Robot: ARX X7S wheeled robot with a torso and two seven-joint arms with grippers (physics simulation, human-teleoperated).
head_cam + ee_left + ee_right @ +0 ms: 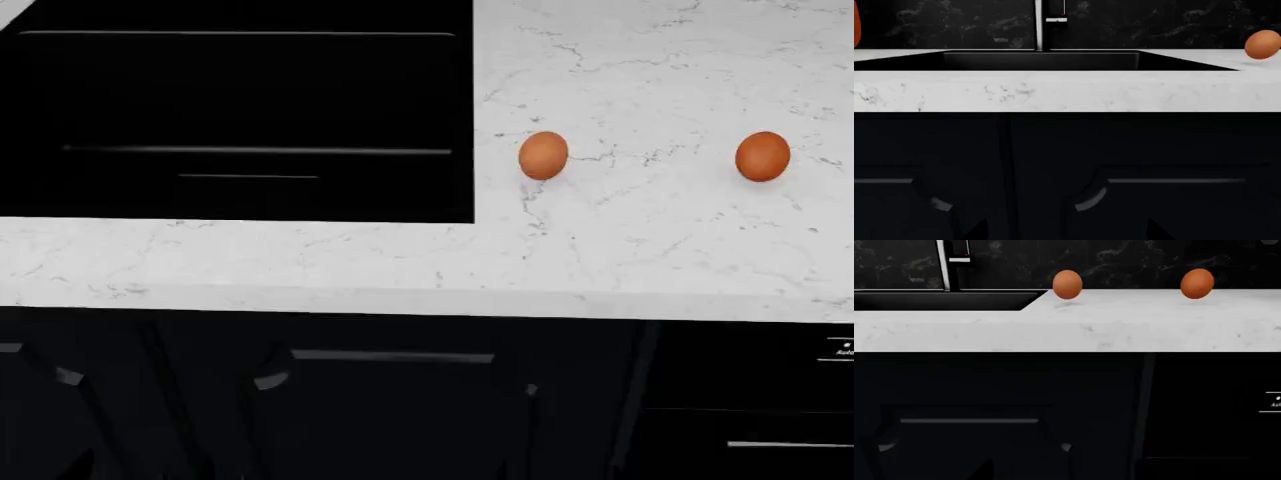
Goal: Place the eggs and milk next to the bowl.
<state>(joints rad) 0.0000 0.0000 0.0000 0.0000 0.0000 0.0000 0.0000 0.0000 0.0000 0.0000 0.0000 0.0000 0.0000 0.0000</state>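
Two orange-brown eggs lie on the white marble counter (pixel 641 230), to the right of the sink: one near the sink (pixel 543 155), one further right (pixel 762 156). The right wrist view shows both, the near-sink egg (pixel 1067 284) and the other egg (pixel 1197 283). The left wrist view shows one egg (pixel 1262 44). My left gripper (pixel 1067 232) and right gripper (pixel 1067 472) sit low in front of the dark cabinet doors, below counter height. Only dark fingertips (pixel 981 230) show, set wide apart and holding nothing. The milk and the bowl are out of view.
A black sink (pixel 240 110) is set into the counter at the left, with a chrome faucet (pixel 1039 25) against the dark backsplash. An orange-red object (pixel 856 27) shows at one edge of the left wrist view. A dark appliance panel (pixel 841 350) is below the counter at the right.
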